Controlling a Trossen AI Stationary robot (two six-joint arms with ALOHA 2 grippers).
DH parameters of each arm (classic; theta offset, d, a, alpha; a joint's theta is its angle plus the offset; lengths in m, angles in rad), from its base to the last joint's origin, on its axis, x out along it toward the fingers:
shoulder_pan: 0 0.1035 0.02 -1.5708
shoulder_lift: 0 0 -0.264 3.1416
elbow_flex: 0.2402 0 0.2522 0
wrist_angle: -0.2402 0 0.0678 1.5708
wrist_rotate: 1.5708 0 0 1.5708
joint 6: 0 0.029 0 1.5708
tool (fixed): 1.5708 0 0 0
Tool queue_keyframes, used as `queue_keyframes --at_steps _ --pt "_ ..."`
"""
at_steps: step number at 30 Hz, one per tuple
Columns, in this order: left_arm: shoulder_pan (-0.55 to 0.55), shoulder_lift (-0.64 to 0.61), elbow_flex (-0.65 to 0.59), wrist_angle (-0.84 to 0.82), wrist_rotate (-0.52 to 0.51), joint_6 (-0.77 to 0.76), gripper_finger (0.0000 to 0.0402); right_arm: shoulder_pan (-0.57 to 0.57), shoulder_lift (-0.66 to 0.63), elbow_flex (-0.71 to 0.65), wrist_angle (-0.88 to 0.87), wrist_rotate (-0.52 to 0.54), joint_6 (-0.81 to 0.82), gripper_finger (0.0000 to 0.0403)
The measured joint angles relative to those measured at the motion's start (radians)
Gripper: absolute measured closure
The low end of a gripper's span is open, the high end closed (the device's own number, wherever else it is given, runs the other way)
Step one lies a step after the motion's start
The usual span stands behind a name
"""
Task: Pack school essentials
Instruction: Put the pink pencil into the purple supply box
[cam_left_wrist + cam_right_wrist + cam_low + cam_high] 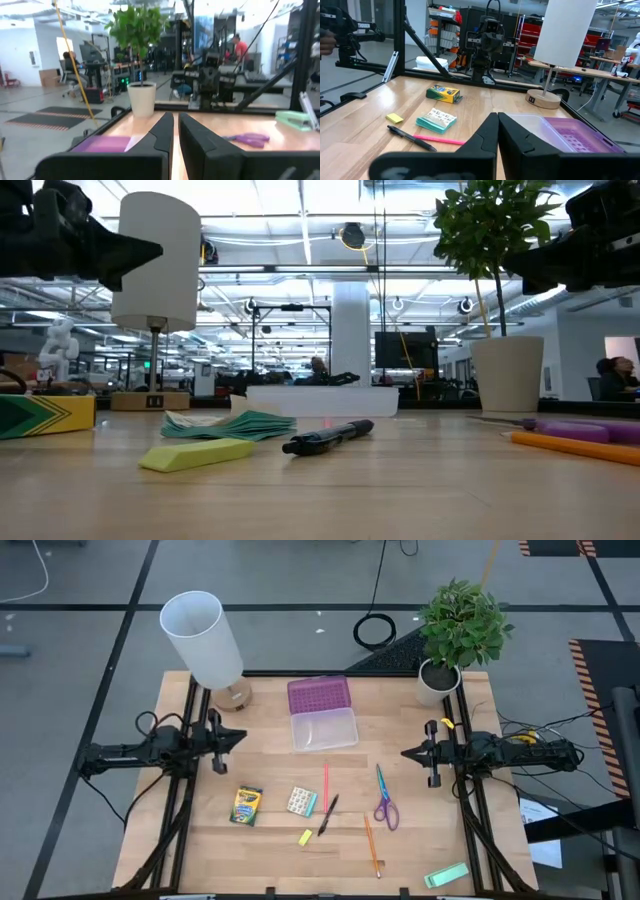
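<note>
Nothing is being held yet: I am keeping my left gripper (241, 736) and right gripper (405, 753) nearly closed at the table's sides. Between them, nearer me, the crayon box (246, 806), pen (328, 815) and scissors (385, 802) are waiting; the open case (322, 713) is lying beyond.

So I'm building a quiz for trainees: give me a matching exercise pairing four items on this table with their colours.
Things:
1. scissors
2. crayon box
3. pen
4. open case lid

Colours:
A. black
B. purple, dotted
C. purple handles, teal blades
D. yellow and green

Pairs: 1-C, 2-D, 3-A, 4-B
</note>
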Motion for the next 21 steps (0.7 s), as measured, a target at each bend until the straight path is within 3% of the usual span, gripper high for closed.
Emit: queue_keyframes --at_steps 9,21 --pt "-0.001 0.031 0.056 0.014 0.014 -0.079 0.0371 0.0 0.0 0.0 0.0 0.0 0.0 0.0403" --pt "-0.001 0.264 0.356 -0.201 0.066 -0.083 0.0371 0.0 0.0 0.0 0.0 0.0 0.0 0.0403"
